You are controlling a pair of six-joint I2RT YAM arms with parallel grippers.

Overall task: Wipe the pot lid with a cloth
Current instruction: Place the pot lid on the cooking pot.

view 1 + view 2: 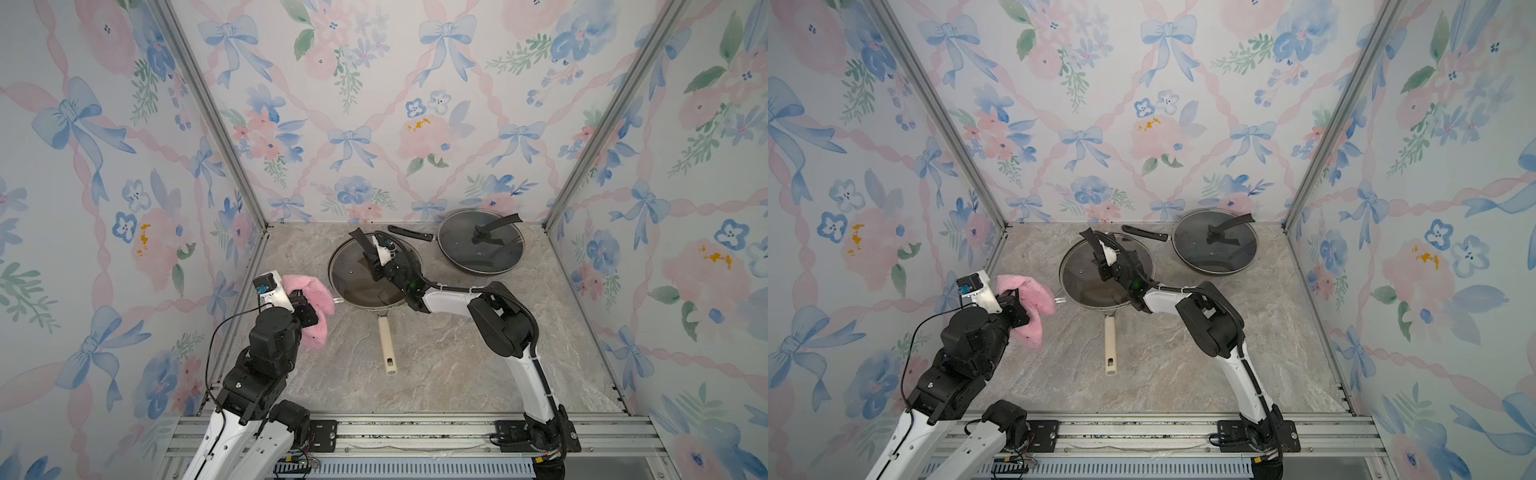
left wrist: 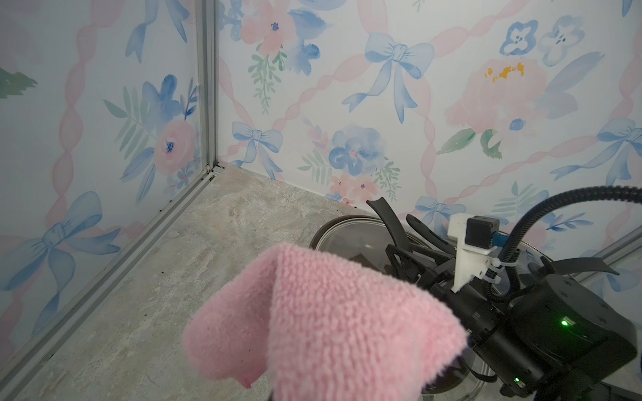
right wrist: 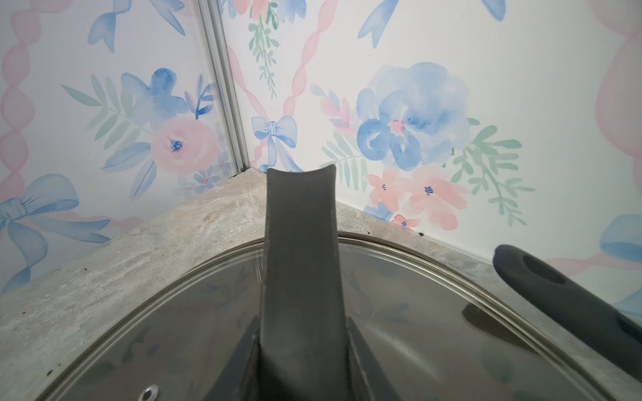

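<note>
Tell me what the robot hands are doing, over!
Left hand shut on cloth, beside pan. Right hand shut on pot lid, at its handle. Cloth not touching lid yet. Other pan far back, apart.

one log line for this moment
left hand: shut on cloth, raised beside pan | right hand: shut on lid handle | lid: over pan, cloth not touching it

Fuzzy pink cloth [image 2: 323, 330] draped across the foreground.
Just behind, glass pot lid [image 2: 347, 236] with raised black lid handle [image 2: 384, 213], partly hidden by right arm [image 2: 542, 305] carrying white-mounted wrist camera [image 2: 481, 232] and lit green light [image 2: 564, 322]; marbled tabletop [image 2: 156, 295] alongside, floral wallpaper [image 2: 347, 86] and aluminium corner post [image 2: 207, 86] beyond.
</note>
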